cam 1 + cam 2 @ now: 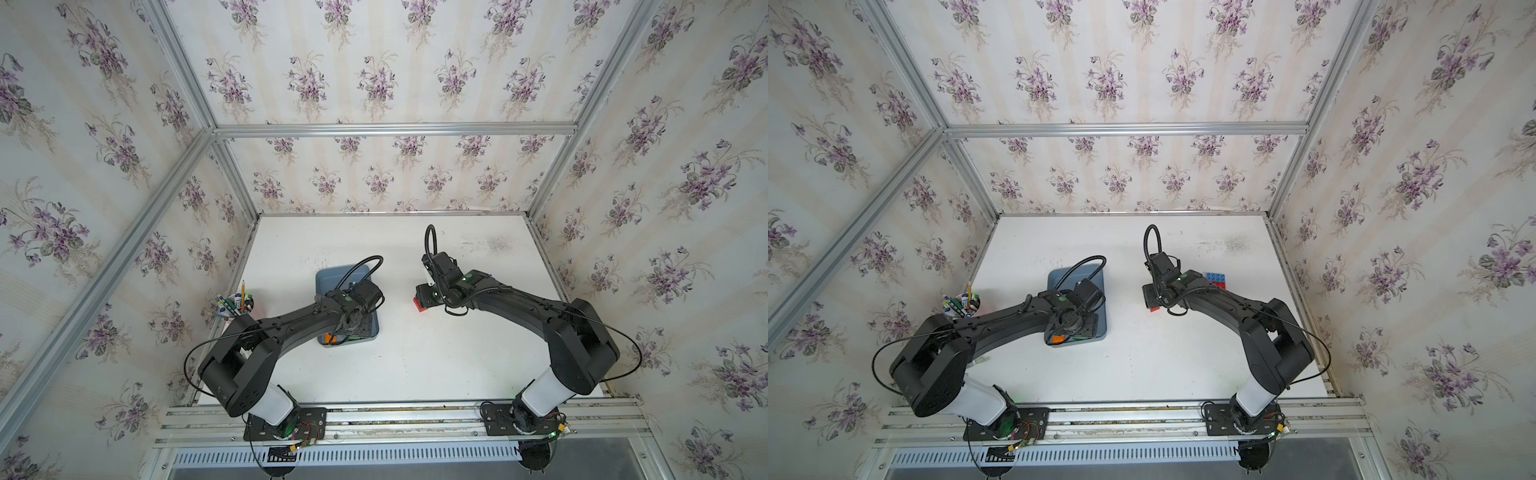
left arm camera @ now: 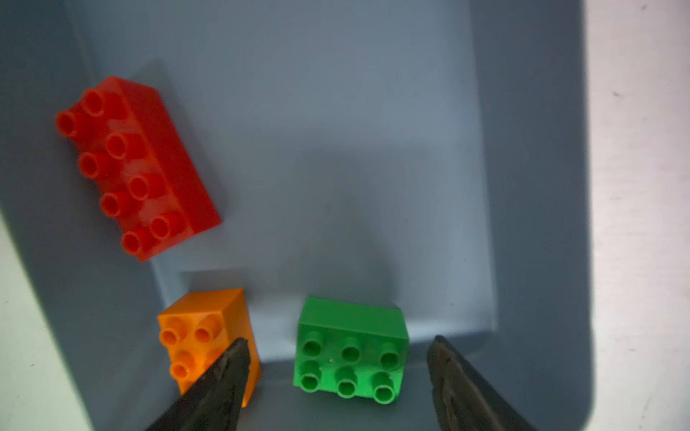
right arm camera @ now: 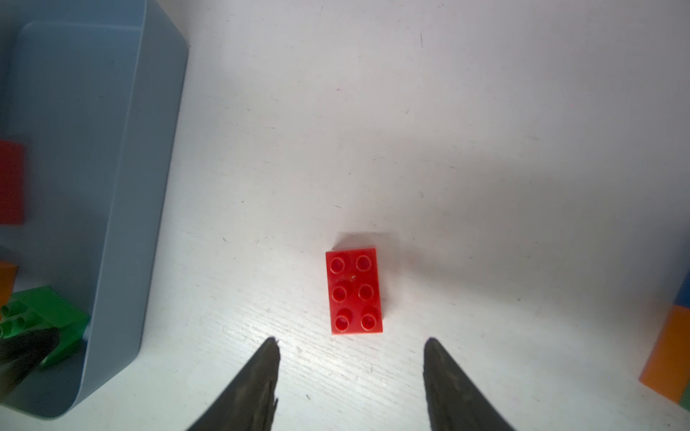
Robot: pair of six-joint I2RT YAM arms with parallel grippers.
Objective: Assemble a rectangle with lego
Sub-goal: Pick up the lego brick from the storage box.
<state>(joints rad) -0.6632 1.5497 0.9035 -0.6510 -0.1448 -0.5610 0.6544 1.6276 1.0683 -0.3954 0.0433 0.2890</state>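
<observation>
While the lego lies split between tray and table, the left arm's fingers (image 2: 224, 380) hang inside the blue-grey tray (image 2: 541, 186). They are parted wider than the green brick (image 2: 351, 354) sitting between them at the tray's near end, with a gap on either side, so nothing is gripped. One finger crosses in front of the orange brick (image 2: 198, 328) just beside it; whether it touches cannot be told. A long red brick (image 2: 138, 168) lies askew farther up the tray, close to a side wall. The right arm's fingers (image 3: 254, 384) stand open and empty above the table (image 3: 448, 149), tips just short of a short red brick (image 3: 354, 291). It lies studs-up near the table's middle, between the tray and a cluster of blue and red bricks (image 1: 1217, 279) toward the table's right edge. The bricks look like hard moulded plastic and are probably light, rigid and smooth-sided, so a pinch should not deform them. An off-square pinch could, however, let one twist or slip free. The surest hold is likely flat across two opposite side faces, below the studs, as the left fingers are lined up on the green brick's ends. The orange neighbour leaves little room there.
</observation>
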